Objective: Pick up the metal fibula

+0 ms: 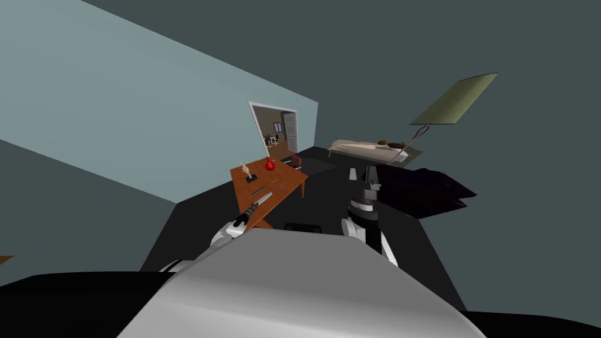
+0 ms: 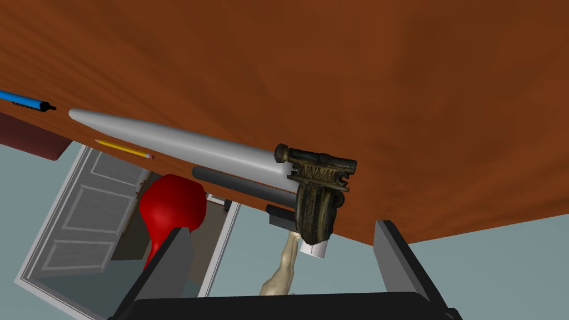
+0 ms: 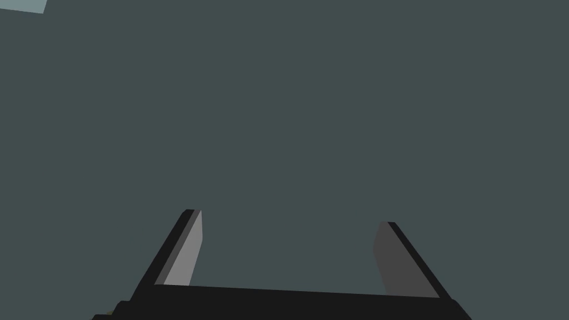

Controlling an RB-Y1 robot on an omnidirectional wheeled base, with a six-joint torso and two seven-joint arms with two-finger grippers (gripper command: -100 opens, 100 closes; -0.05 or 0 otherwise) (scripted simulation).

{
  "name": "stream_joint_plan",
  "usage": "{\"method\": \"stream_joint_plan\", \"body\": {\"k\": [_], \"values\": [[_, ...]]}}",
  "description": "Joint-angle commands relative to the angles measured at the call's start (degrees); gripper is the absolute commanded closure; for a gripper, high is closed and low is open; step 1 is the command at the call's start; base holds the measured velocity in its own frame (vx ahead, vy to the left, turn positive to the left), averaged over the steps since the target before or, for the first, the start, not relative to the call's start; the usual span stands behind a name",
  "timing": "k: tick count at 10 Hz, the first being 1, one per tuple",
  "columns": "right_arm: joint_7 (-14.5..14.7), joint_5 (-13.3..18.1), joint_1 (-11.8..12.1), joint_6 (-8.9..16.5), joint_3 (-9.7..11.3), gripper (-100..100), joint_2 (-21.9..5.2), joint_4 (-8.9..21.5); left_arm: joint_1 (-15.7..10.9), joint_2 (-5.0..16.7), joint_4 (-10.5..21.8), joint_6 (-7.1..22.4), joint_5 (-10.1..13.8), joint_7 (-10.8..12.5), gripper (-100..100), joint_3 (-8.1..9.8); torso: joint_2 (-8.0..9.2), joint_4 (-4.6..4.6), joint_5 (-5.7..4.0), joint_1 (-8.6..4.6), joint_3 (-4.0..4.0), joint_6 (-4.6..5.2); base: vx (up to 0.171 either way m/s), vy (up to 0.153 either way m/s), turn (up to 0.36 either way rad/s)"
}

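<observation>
Fingers [image 2: 173, 261] of the left gripper [image 2: 283, 228] stand spread over the brown wooden bench [image 2: 417, 83], clear of the dark bronze ornate metal fibula [image 2: 318, 191], which lies on the bench between and just beyond their tips. It sits at the end of a long pale grey pointed blade [image 2: 178, 141] and a dark grey rod [image 2: 239, 184]. A round red vase [image 2: 172, 206] stands farther off. The right gripper [image 3: 289, 219] hangs away from the bench, fingers likewise spread.

1. Orange-brown table [image 1: 287, 176] is standing short of an open doorway [image 1: 276, 132].
2. Red vase [image 1: 270, 164] and pale figurine [image 1: 246, 171] are sitting at the table's far end.
3. Left gripper [image 1: 265, 199] is hovering over the table's near end.
4. Right gripper [image 1: 362, 174] is hanging off the table's side, well apart.
</observation>
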Motion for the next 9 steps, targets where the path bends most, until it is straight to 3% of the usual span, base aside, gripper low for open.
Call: {"method": "stream_joint_plan", "body": {"k": [1,3,4,5,6,8,9], "values": [[0.0,0.0,0.0,0.0,0.0,0,0.0,0.0,-0.7,0.5,2.6,-0.2,0.0,-0.2,-100,-0.07,0.00,0.00,0.00,0.00,0.00,0.00,-0.011,0.002,-0.075],[0.0,0.0,0.0,0.0,0.0,0,0.0,0.0,-0.4,0.4,1.4,0.6,0.0,-0.2,-100,-0.03,0.01,0.00,0.02,0.05,0.01,-0.05,-0.003,0.002,0.019],[0.0,0.0,0.0,0.0,0.0,0,0.0,0.0,-0.4,0.4,1.5,0.5,0.0,-0.2,0,-0.02,0.00,0.00,0.01,0.04,0.00,-0.04,0.000,0.000,0.000],[0.0,0.0,0.0,0.0,0.0,0,0.0,0.0,-2.3,0.0,3.6,-0.5,-1.4,0.1,-100,-0.76,-0.01,0.00,0.01,0.03,-0.01,-0.04,0.026,0.005,0.171],[0.0,0.0,0.0,0.0,0.0,0,0.0,0.0,-4.1,-0.5,5.1,-1.6,-2.7,0.5,-100,-1.50,-0.10,-0.02,0.02,0.05,-0.05,-0.06,0.057,0.008,0.348],[0.0,0.0,0.0,0.0,0.0,0,0.0,0.0,-4.1,-0.5,5.5,-1.6,-2.7,0.5,-100,-1.50,-0.22,-0.05,0.02,0.05,-0.13,-0.01,0.036,0.003,0.032],[0.0,0.0,0.0,0.0,0.0,0,0.0,0.0,-6.0,-1.0,7.2,-2.6,-4.1,0.9,-100,-2.24,-0.15,-0.04,0.02,0.05,-0.09,-0.02,0.032,0.011,0.182]]}}
